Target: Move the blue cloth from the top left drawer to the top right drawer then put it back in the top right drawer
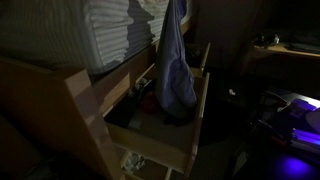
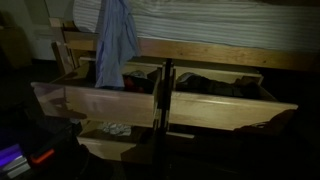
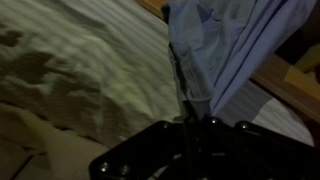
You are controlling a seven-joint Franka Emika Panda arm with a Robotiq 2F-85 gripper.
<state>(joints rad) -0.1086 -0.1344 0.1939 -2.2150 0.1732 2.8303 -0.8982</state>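
Observation:
The blue cloth hangs in a long drape in both exterior views (image 1: pixel 175 62) (image 2: pixel 117 42), with its lower end reaching into the open top left drawer (image 2: pixel 60 102). That drawer also shows in an exterior view (image 1: pixel 150 138). The open top right drawer (image 2: pixel 235 108) holds dark items. In the wrist view my gripper (image 3: pixel 195 120) is shut on the top of the cloth (image 3: pixel 235 40), which bunches between the fingertips. In the exterior views the gripper is out of frame above the cloth.
A bed with a striped mattress (image 2: pixel 220 25) (image 1: pixel 115 35) lies above the wooden drawers. A lower left drawer (image 2: pixel 105 142) is open with pale things inside. A dark post (image 2: pixel 165 95) stands between the top drawers. Lit equipment (image 1: pixel 295 115) stands at one side.

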